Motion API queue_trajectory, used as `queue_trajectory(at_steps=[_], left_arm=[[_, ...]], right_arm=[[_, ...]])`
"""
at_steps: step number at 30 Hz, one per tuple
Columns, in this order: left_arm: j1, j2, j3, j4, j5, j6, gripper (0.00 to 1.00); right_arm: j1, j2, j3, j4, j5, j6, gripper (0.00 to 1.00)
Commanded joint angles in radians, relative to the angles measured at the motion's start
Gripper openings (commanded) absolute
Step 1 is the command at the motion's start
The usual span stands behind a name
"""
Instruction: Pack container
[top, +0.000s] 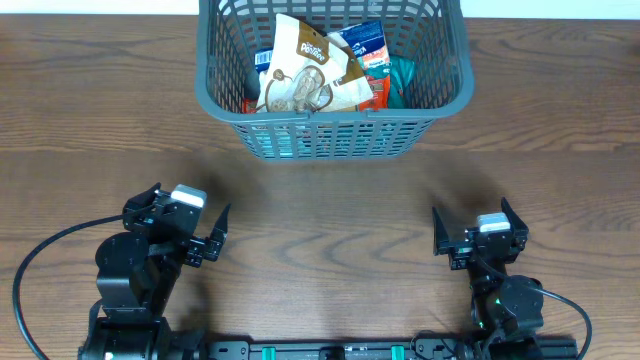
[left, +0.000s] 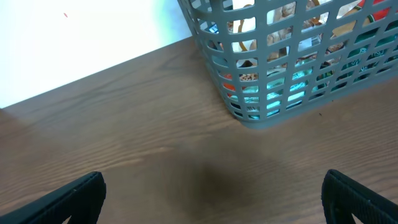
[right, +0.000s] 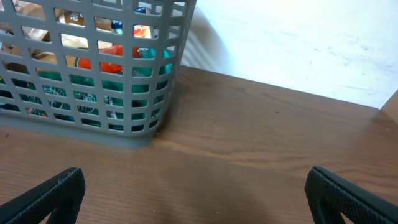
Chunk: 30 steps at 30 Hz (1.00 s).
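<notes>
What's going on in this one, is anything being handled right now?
Nothing is being handled at the moment. The container stands at the far side of the table with several snack packets in it, a tan pouch on top. The left gripper and right gripper are both open and empty, near the table's front edge, well apart from the container.

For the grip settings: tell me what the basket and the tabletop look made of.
The container: moulded plastic by the look, matte grey, with a uniform slotted lattice and a thick rolled rim. The table: wood or a wood-look laminate, brown with long grain lines and a dull sheen; the pictures cannot settle which.
</notes>
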Motion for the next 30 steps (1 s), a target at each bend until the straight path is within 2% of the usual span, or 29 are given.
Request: queue_trajectory(at_steps=[1,5,10,15,19,23,26,30], left_arm=[[-0.004,-0.005,-0.001,0.002,0.013,0.006,0.99],[-0.004,-0.017,-0.001,-0.018,0.014,0.004,0.99],[-0.027,-0.135,-0.007,-0.178,0.016,-0.129,0.99],[-0.048,-0.256,-0.08,-0.178,0.032,-0.141,0.99],[-0.048,-0.337,-0.206,-0.037,0.032,-0.138,0.99],[-0.048,-0.37,-0.338,0.192,0.027,-0.138,0.99],[-0.048,-0.37,-0.406,0.335,-0.017,-0.138,0.99],[-0.048,-0.37,-0.463,0.431,-0.133,-0.142,0.99]], right_arm=[[0.001,-0.006,-0.005,0.002,0.007,-0.015,0.99],[0.001,-0.006,-0.005,0.002,0.007,-0.015,0.99],[0.001,-0.006,-0.005,0.002,0.007,-0.015,0.99],[0.001,-0.006,-0.005,0.002,0.007,-0.015,0.99],[0.001,-0.006,-0.005,0.002,0.007,-0.015,0.99],[0.001,-0.006,-0.005,0.002,0.007,-0.015,0.99],[0.001,-0.006,-0.005,0.002,0.007,-0.015,0.99],[0.001,-0.006,-0.005,0.002,0.007,-0.015,0.99]])
